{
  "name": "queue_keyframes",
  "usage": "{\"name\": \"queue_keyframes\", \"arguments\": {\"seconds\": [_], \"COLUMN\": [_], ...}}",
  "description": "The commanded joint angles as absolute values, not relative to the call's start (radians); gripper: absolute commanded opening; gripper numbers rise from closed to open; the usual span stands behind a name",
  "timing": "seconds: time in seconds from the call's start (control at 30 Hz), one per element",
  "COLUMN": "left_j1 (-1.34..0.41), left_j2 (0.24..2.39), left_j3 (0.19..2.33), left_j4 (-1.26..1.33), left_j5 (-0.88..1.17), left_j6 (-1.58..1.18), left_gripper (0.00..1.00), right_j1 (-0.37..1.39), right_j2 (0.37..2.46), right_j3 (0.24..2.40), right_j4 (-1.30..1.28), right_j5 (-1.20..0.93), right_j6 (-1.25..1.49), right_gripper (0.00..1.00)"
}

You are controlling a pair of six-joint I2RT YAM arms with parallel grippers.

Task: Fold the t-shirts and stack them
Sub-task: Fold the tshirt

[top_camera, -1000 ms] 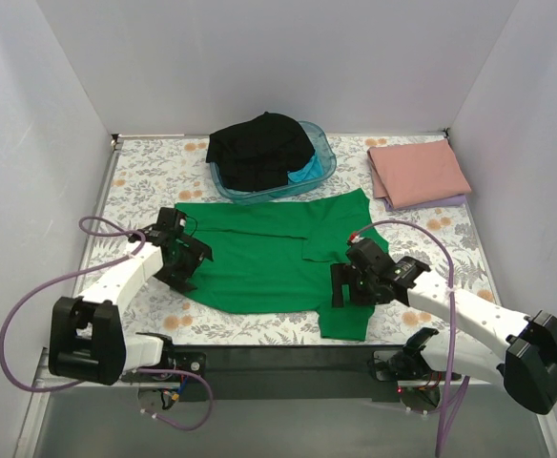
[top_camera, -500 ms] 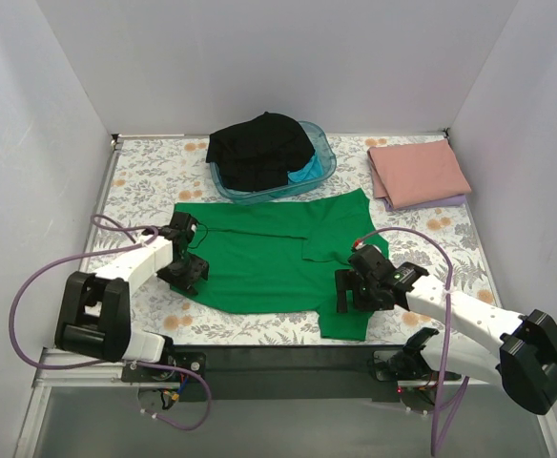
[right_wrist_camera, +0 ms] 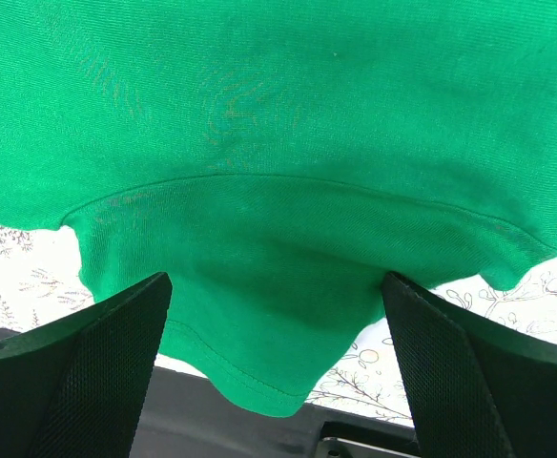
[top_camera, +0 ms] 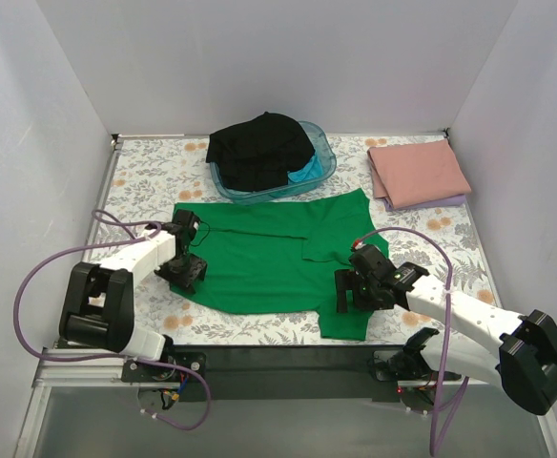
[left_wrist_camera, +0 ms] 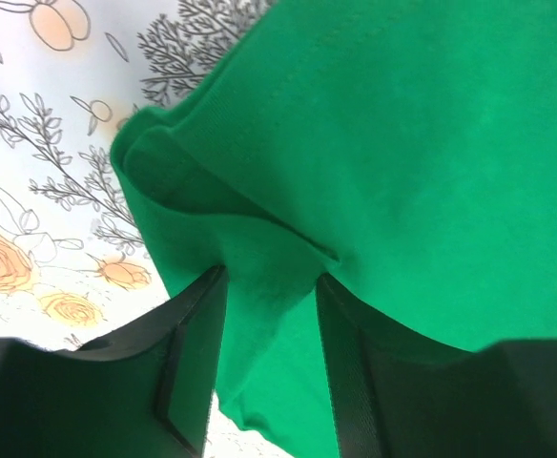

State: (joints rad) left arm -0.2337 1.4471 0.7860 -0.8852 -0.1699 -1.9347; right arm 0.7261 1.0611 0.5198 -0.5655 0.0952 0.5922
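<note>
- Left arm: white links reach from the near-left base inward, with the wrist tipped down at the left edge of the green t-shirt (top_camera: pixel 259 253).
- Left gripper (top_camera: pixel 188 272): the fingers are drawn close and are closing around a fold of the green fabric. In the wrist view the cloth bunches and creases between the two black pads (left_wrist_camera: pixel 195 363).
- Right arm: it lies low from the near-right base, with the forearm angled leftward over the near right part of the shirt.
- Right gripper (top_camera: pixel 347 291): the fingers are spread wide and grip nothing. They straddle a hanging lobe of green cloth, and the mesh-textured pads (right_wrist_camera: pixel 97 372) stand well apart on either side.
- Green t-shirt: it lies spread flat mid-table. It is smooth knit with a stitched hem, and one flap extends toward the near edge.
- Blue plastic tub (top_camera: pixel 324 153): translucent, just behind the green shirt. It is heaped with a crumpled black t-shirt (top_camera: pixel 259 148), and a turquoise t-shirt (top_camera: pixel 307 175) peeks out at its right.
- Pink t-shirt (top_camera: pixel 417 172): folded into a rectangle at the far right. A lilac t-shirt (top_camera: pixel 458 202) shows as a thin edge beneath it.
- Floral table cover (top_camera: pixel 145 181): white, printed with orange blooms and grey sprigs.
- Purple cables (top_camera: pixel 40 277): they loop beside each arm.
</note>
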Motion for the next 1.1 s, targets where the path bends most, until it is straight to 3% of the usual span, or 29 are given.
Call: {"name": "queue_keyframes", "arguments": {"seconds": [0.0, 0.07, 0.17, 0.23, 0.53, 1.07], "left_j1": [-0.239, -0.242, -0.242, -0.245, -0.247, -0.249], "left_j2": [1.469, 1.483, 1.477, 1.459, 1.329, 1.273], "left_j3": [0.811, 0.815, 0.824, 0.833, 0.796, 0.719], "left_j4": [-0.911, -0.913, -0.925, -0.943, -1.025, -1.031], "left_j5": [-0.210, -0.210, -0.209, -0.210, -0.218, -0.176], "left_j6": [-1.950, -1.950, -1.950, -1.944, -1.942, -1.894], "left_gripper": [0.40, 0.34, 0.09, 0.00, 0.00, 0.21], "right_j1": [0.719, 0.718, 0.716, 0.715, 0.698, 0.693], "right_j2": [1.068, 1.066, 1.068, 1.072, 1.109, 1.135], "right_j3": [0.491, 0.488, 0.482, 0.476, 0.462, 0.449], "right_j4": [-0.525, -0.519, -0.512, -0.512, -0.514, -0.514], "right_j5": [0.078, 0.074, 0.066, 0.063, 0.057, 0.054], "right_j6": [0.580, 0.578, 0.572, 0.566, 0.561, 0.560], "right_gripper": [0.98, 0.99, 0.98, 0.98, 0.98, 0.98]}}
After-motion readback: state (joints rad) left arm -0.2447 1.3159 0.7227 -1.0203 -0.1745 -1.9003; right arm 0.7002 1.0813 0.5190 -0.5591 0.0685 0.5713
